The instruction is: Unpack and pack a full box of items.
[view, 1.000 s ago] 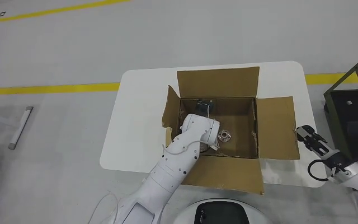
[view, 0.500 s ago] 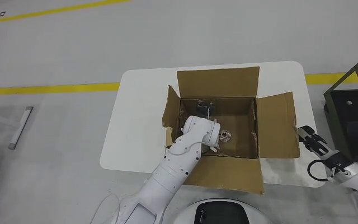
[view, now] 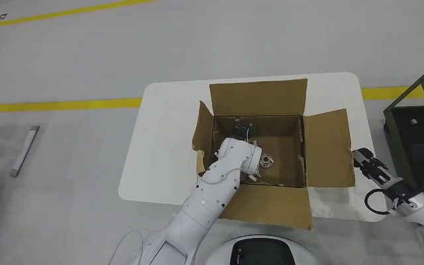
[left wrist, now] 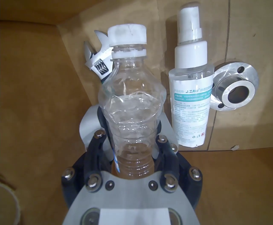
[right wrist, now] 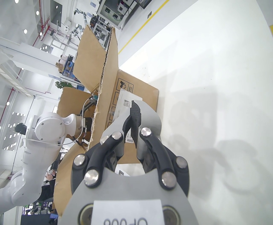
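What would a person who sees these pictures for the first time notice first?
The eye goes first to the clear water bottle, between the jaws of the left gripper inside the open cardboard box. On the box floor beside it lie a white spray bottle and a shiny metal flange, with an adjustable wrench partly behind the bottle. The right gripper hangs shut outside the box.

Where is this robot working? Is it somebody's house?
Not a house; most likely a factory or workshop hall. Yellow lines mark the grey floor, and behind the cardboard box stand stacked blue bins and another robot arm.
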